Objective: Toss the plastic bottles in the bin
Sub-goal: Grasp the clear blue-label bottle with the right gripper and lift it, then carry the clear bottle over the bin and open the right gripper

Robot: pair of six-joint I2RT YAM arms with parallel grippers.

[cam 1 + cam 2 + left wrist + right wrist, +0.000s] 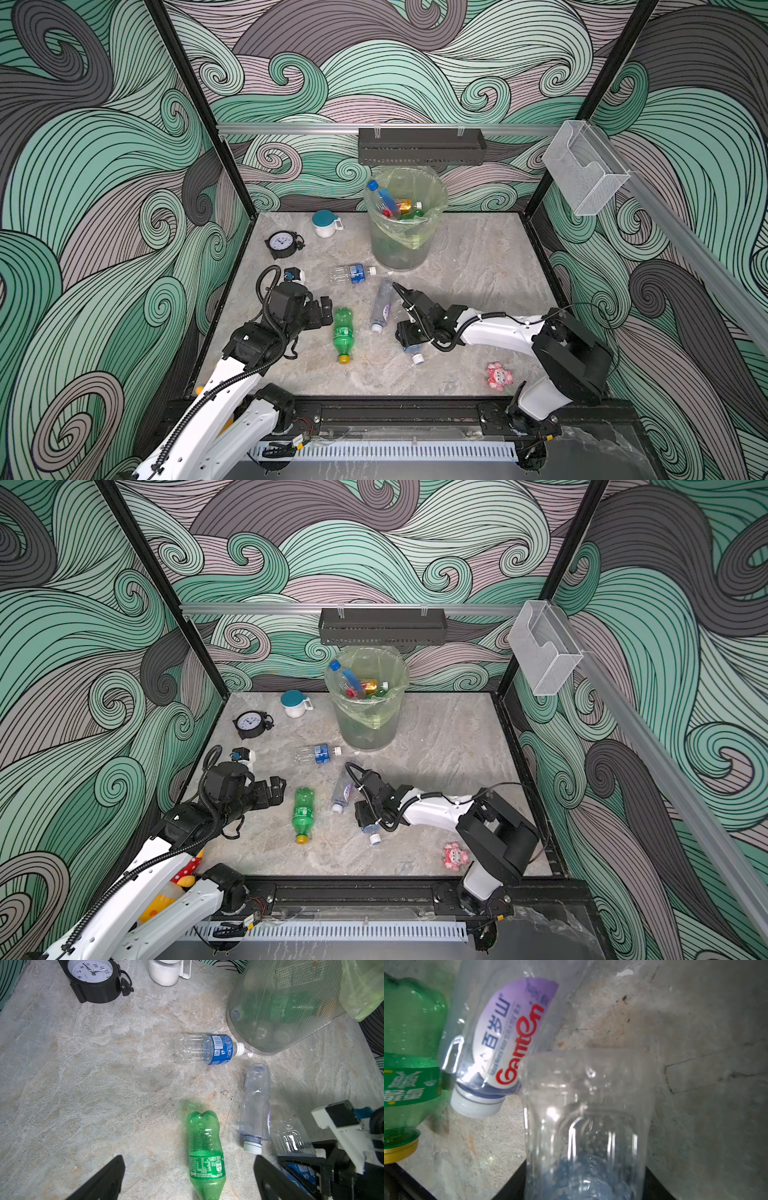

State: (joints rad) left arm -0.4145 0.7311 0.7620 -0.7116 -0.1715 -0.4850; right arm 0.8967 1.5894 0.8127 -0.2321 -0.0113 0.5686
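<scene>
The bin (401, 249), a grey bucket lined with a yellow-green bag, stands at the back and holds several bottles. On the table lie a green bottle (343, 334) (205, 1157), a clear purple-labelled bottle (383, 305) (500, 1032) and a clear blue-labelled bottle (353, 274) (205, 1049). My left gripper (326, 309) (190, 1165) is open, hovering just left of the green bottle. My right gripper (409, 338) (585, 1178) is low at the table, its fingers pressed against both sides of a fourth clear bottle (585, 1115) (417, 357) that lies on the table.
A black clock (282, 243) and a white jar with a teal lid (326, 224) sit at the back left. A pink toy (498, 376) lies front right. A black shelf (422, 147) hangs above the bin, and a clear box (584, 170) is on the right wall.
</scene>
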